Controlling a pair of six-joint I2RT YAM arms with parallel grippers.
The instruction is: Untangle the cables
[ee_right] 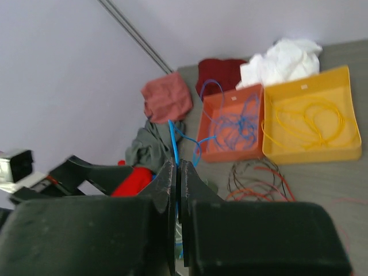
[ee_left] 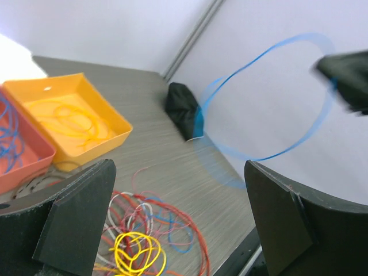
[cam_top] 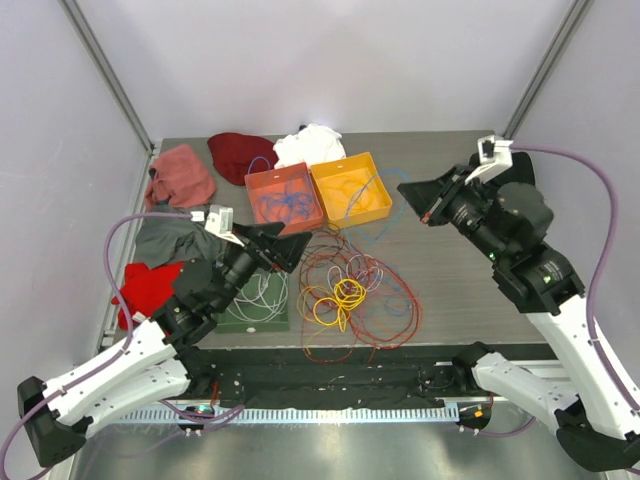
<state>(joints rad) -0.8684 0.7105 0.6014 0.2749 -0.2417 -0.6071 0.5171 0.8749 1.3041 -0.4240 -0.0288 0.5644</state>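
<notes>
The left gripper (cam_top: pixel 286 245) is hovering spread just left of the tangle (cam_top: pixel 350 295), which is lying centre-near. The right gripper (cam_top: pixel 418 202), far right and raised, is pinching a blue cable (ee_right: pixel 173 144) whose length is trailing down-left toward the tangle, nearer the left gripper.

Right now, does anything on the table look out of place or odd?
Yes. One blue cable is not lying with the rest. It arcs through the air, pinched in the shut right pincer, and seems to trail down toward the tangle. A mixed tangle of red, yellow and white cables sprawls outside the trays.
</notes>
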